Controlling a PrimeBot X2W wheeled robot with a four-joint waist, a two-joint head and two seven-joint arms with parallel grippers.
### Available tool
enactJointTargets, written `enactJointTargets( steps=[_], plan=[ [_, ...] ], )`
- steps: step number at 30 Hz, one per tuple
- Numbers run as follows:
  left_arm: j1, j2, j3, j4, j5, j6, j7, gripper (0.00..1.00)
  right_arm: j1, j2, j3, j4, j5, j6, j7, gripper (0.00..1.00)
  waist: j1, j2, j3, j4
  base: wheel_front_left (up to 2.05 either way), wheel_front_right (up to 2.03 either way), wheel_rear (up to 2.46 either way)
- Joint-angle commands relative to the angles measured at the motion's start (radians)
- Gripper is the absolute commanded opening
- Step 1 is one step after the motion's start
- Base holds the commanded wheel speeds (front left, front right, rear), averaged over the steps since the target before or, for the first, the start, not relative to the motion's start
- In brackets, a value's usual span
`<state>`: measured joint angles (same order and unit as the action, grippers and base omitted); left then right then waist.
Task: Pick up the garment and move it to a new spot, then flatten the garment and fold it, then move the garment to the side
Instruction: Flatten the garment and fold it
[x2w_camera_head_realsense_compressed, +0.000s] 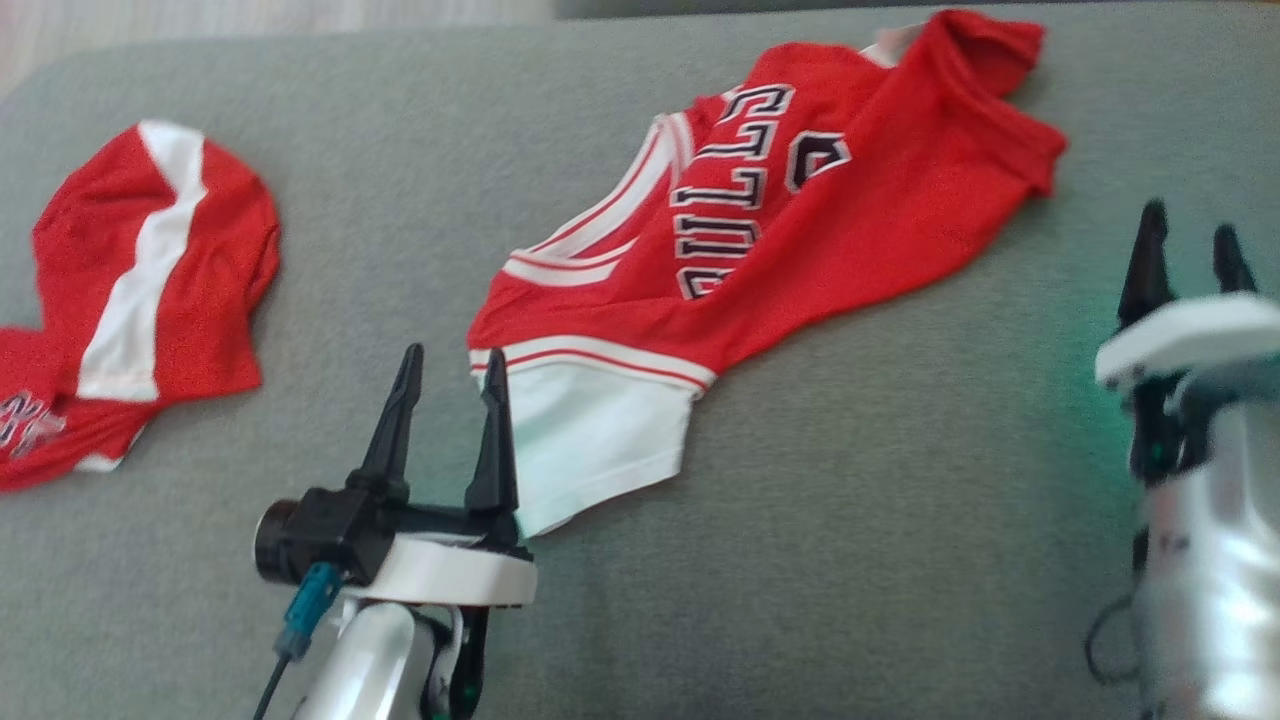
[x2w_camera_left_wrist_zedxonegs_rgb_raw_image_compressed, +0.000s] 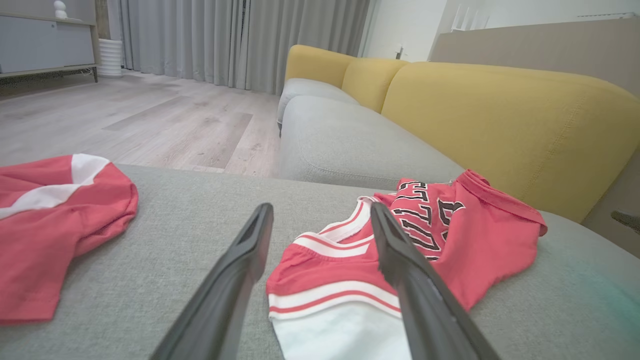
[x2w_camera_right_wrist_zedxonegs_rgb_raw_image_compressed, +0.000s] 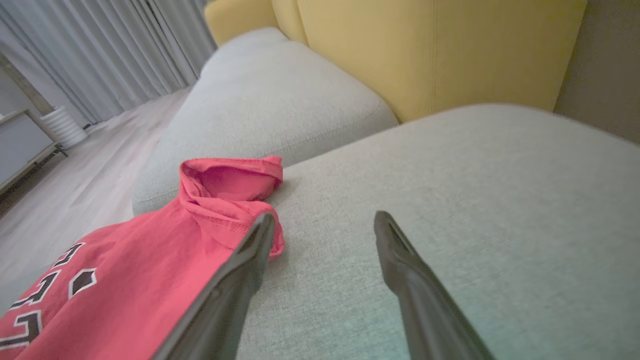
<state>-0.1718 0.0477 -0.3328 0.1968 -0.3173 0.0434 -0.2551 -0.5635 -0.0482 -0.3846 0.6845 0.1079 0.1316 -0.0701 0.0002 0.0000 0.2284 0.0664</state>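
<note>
Cloth is the whole matter here: a red mesh basketball jersey with white trim and black lettering (x2w_camera_head_realsense_compressed: 800, 230) lies crumpled and slanted across the middle of a grey woven sofa cushion (x2w_camera_head_realsense_compressed: 850, 520). Its white panel (x2w_camera_head_realsense_compressed: 590, 430) is nearest to us and its red hem end is farthest.

We judge it light, limp and a little slick. It will sag and bunch when lifted, so a firm pinch on an edge should serve better than a grab at the middle. The white panel's corner and the far red edge look like the best holds.

Our left gripper (x2w_camera_head_realsense_compressed: 453, 355) has its fingers spread apart and holds nothing, with its right finger over the white panel's near corner. Our right gripper (x2w_camera_head_realsense_compressed: 1190, 225) is also parted and empty, off to the jersey's right and clear of it.

The head view shows both grippers together, along with a second red garment with a white stripe (x2w_camera_head_realsense_compressed: 150, 280) well apart on the left. The left wrist view adds a yellow padded backrest (x2w_camera_left_wrist_zedxonegs_rgb_raw_image_compressed: 500, 125), a pale wooden floor (x2w_camera_left_wrist_zedxonegs_rgb_raw_image_compressed: 150, 115) and grey curtains (x2w_camera_left_wrist_zedxonegs_rgb_raw_image_compressed: 225, 40). The right wrist view shows the jersey's far end is a rolled, open fold (x2w_camera_right_wrist_zedxonegs_rgb_raw_image_compressed: 230, 185) just beside our right gripper's left finger.
</note>
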Motion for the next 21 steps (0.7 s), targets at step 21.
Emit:
enactJointTargets(
  steps=[21],
  plan=[
    [-0.091, 0.003, -0.023, -0.030, -0.016, 0.011, -0.007, 1.00, -0.328, -0.003, -0.322, 0.301, -0.391, -0.001, 0.060, 1.00, -0.0002, 0.0000, 0.122, 0.124, 0.00, 0.00, 0.00]
  ],
)
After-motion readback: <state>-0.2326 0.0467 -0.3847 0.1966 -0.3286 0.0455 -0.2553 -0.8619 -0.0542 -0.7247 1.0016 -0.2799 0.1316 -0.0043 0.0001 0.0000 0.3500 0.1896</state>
